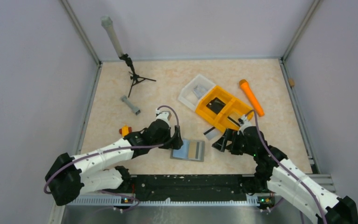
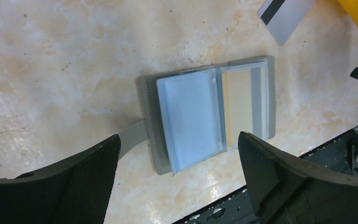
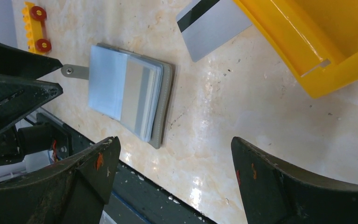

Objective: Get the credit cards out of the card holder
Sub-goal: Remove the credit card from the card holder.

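The grey card holder (image 1: 189, 150) lies open and flat near the table's front edge, between my two grippers. In the left wrist view the card holder (image 2: 150, 112) shows a light blue credit card (image 2: 191, 116) in its left panel and a tan and grey one (image 2: 243, 105) in its right. One loose grey card with a black stripe (image 1: 211, 133) lies on the table by the orange bin. My left gripper (image 1: 175, 140) is open just left of the holder, with nothing between its fingers. My right gripper (image 1: 220, 143) is open to the holder's right, above bare table.
An orange two-compartment bin (image 1: 205, 100) and a clear tray (image 1: 186, 93) stand behind the holder. An orange toy microphone (image 1: 251, 97) lies to their right. A small tripod (image 1: 135, 77), a grey bar (image 1: 130, 105) and a yellow toy with red wheels (image 1: 125, 130) sit on the left.
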